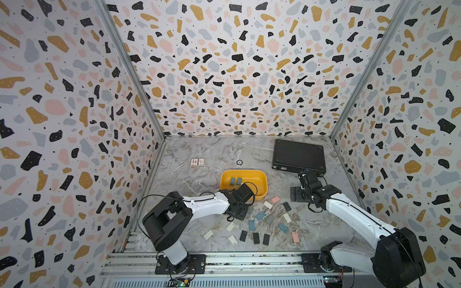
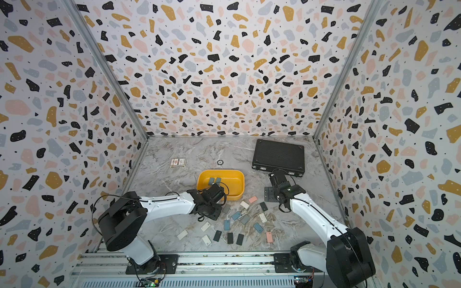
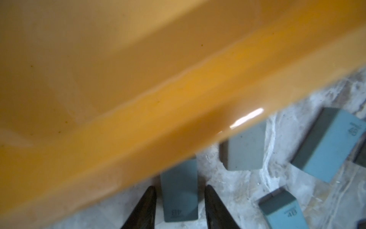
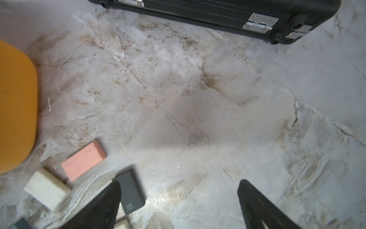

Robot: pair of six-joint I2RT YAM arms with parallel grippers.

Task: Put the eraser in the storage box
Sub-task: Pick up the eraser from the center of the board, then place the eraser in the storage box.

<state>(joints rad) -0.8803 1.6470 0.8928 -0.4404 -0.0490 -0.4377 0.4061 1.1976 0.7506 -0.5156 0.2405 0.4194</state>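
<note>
Left wrist view: marble surface (image 3: 247, 188), then the yellow storage box (image 3: 138, 69), blurry. The dark eraser (image 3: 179, 190) lies mid-surface beside the box, between my left jaws, which are apart and not touching it. It looks light and rubbery; I'd pinch its long sides. Its far end hides under the rim. Right jaws wide apart, empty.
</note>
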